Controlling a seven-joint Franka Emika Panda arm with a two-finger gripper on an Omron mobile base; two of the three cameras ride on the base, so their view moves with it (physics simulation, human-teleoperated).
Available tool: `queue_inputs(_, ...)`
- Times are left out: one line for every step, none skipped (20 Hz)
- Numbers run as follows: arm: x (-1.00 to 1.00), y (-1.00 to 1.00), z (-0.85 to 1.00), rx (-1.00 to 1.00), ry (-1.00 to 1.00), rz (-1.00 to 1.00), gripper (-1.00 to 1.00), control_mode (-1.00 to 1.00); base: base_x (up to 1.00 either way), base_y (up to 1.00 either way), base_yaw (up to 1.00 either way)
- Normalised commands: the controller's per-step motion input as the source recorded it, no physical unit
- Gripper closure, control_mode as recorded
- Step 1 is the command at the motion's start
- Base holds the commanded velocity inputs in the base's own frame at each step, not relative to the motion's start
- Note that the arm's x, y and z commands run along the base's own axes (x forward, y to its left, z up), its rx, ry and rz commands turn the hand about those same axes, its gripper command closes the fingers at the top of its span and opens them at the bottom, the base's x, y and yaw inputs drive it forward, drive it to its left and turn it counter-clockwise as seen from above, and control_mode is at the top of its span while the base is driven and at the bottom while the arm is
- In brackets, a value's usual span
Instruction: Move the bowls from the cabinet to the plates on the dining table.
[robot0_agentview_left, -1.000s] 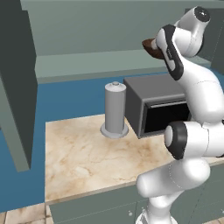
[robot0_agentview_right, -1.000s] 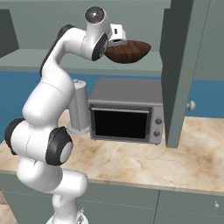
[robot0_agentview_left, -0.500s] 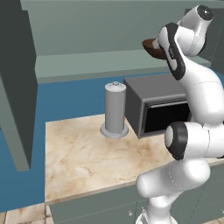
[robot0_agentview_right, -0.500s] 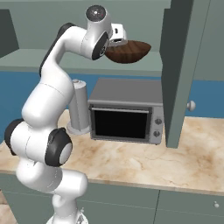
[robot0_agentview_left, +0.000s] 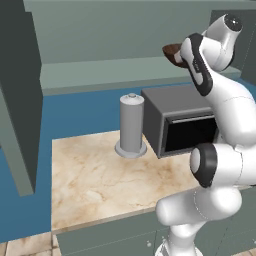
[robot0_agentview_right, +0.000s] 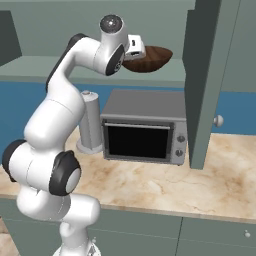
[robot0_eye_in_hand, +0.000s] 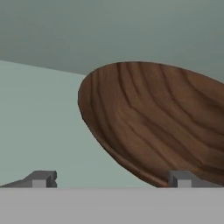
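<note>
Currently, item 1: my gripper (robot0_eye_in_hand: 111, 178), raised high at the cabinet shelf (robot0_agentview_right: 35, 67), fingers spread as wide as they go and pinching nothing. In the hand view 1 fingertip (robot0_eye_in_hand: 43, 178) sits over bare pale green shelf and the other (robot0_eye_in_hand: 180, 178) sits right at the lower edge of the brown bowl's rim; whether it touches I cannot tell.

Item 2: wood-grain bowl (robot0_agentview_right: 148, 59), dark brown, shallow, round. It rests on the shelf inside the cabinet (robot0_agentview_left: 125, 30), directly ahead of my gripper, above the toaster oven. In the left base view only its edge (robot0_agentview_left: 172, 52) peeks out from behind my forearm.

Item 3: cabinet doors, grey-green, swung open. 1 door (robot0_agentview_left: 20, 95) hangs at the left of the left base view; the other (robot0_agentview_right: 202, 85) hangs at the right of the right base view, with a small round knob (robot0_agentview_right: 217, 120).

Item 4: toaster oven (robot0_agentview_right: 142, 132), grey, dark glass front, standing on the marble-patterned counter (robot0_agentview_left: 95, 175) below the shelf.

Item 5: grey upright canister (robot0_agentview_left: 131, 125) on a round base, just beside the oven's left side.
</note>
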Motion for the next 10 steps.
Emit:
queue_inputs(0.0, 0.0, 0.0, 0.0, 0.0, 0.01, -1.0, -1.0, 0.0, 0.0, 0.0)
queue_inputs(0.0, 0.0, 0.0, 0.0, 0.0, 0.01, -1.0, -1.0, 0.0, 0.0, 0.0)
queue_inputs(0.11, 0.0, 0.0, -0.01, 0.0, 0.01, -1.0, -1.0, 0.0, 0.0, 0.0)
queue_inputs(0.26, 0.0, 0.0, -0.01, 0.01, 0.01, -1.0, -1.0, 0.0, 0.0, 0.0)
queue_inputs(0.26, 0.0, 0.0, -0.01, 0.04, 0.02, -1.0, -1.0, 0.0, 0.0, 0.0)
queue_inputs(0.27, 0.0, 0.0, -0.01, 0.05, 0.02, -1.0, -1.0, 0.0, 0.0, 0.0)
queue_inputs(0.29, 0.0, 0.01, -0.01, 0.07, 0.02, -1.0, -1.0, 0.0, 0.0, 0.0)
queue_inputs(0.29, 0.0, 0.03, -0.01, 0.09, 0.03, -1.0, -1.0, 0.0, 0.0, 0.0)
queue_inputs(0.29, 0.0, 0.04, -0.01, 0.1, 0.03, -1.0, -1.0, 0.0, 0.0, 0.0)
queue_inputs(0.27, 0.0, 0.04, -0.01, 0.11, 0.03, -1.0, -1.0, 0.0, 0.0, 0.0)
